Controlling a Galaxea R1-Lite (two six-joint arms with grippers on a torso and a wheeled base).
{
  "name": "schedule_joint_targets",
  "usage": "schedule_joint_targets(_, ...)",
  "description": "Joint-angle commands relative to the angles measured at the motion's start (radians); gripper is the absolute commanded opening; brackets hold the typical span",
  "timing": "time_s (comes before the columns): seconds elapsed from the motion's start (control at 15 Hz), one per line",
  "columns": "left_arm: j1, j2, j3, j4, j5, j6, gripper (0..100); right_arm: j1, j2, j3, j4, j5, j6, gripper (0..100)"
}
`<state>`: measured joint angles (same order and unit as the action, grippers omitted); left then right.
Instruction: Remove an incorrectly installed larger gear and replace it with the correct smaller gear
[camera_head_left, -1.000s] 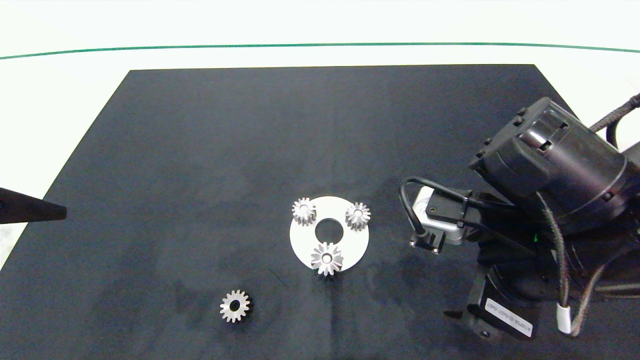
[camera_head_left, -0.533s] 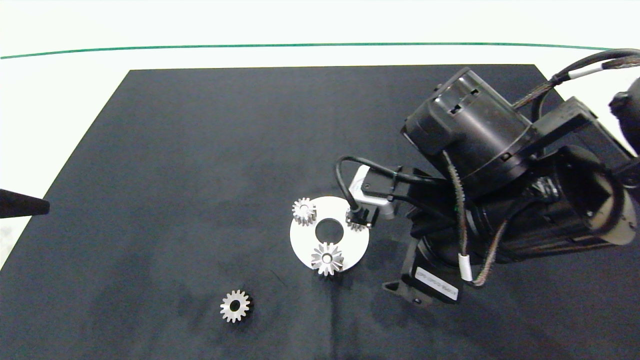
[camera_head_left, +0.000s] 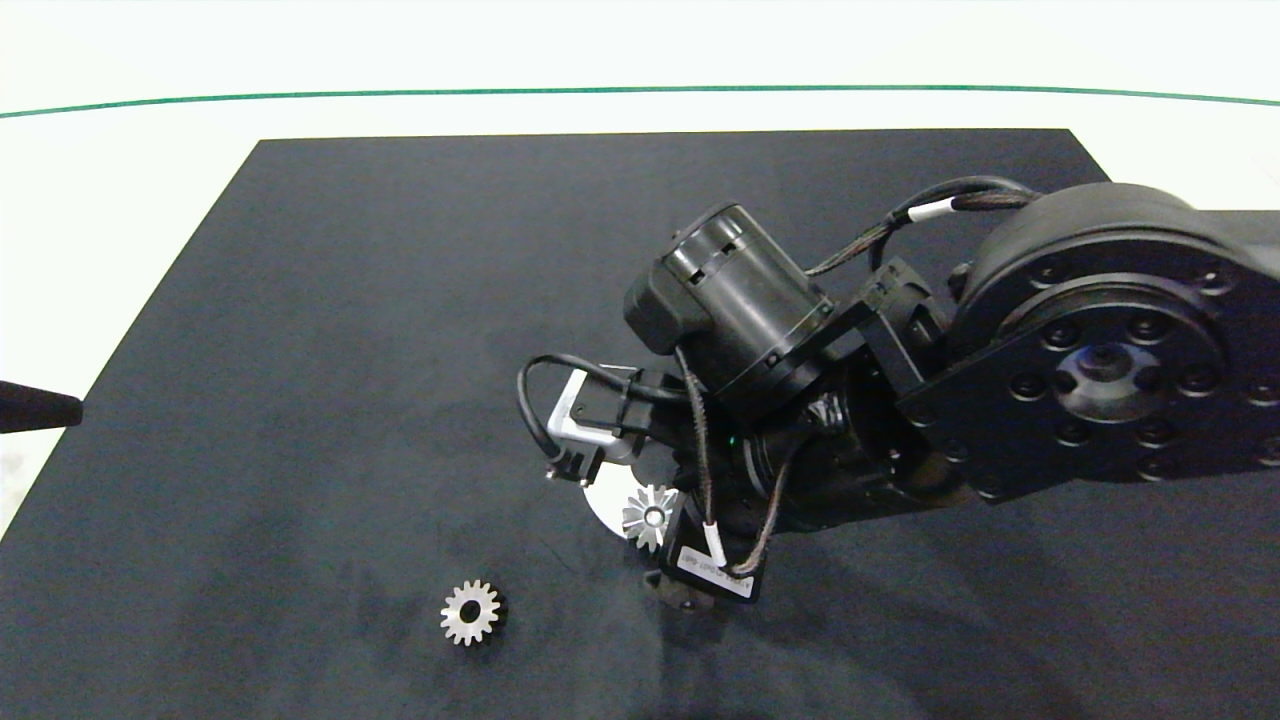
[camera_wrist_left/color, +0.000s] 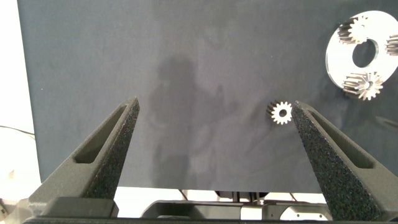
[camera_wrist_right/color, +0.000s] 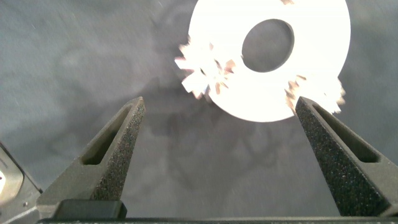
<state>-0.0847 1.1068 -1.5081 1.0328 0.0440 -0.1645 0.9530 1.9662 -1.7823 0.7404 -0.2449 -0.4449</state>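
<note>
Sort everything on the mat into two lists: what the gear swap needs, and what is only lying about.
Needed:
- larger gear, on the white disc
- smaller gear, loose on the mat
- right tool, open above the disc

Not needed:
- the two other small gears on the disc
- left tool, open, parked at the mat's left edge

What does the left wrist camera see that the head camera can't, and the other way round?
Only the left wrist view shows nearly the whole white disc with its mounted gears, plus the left end effector, open above bare mat. Only the head view shows the right arm covering most of that disc. Both show the smaller gear lying loose on the black mat, and the larger gear on the disc.
</note>
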Motion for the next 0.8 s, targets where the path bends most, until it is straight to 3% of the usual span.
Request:
schedule_joint_targets(0.07,0.000,-0.001,0.000,0.004,0.000,-0.001,100,0.009,0.053,-0.028,0.002,-0.001,-0.003,100)
schedule_joint_targets(0.8,0.000,-0.008,0.000,0.004,0.000,-0.001,100,-0.008,0.128,-0.028,-0.081,-0.004,0.002,99)
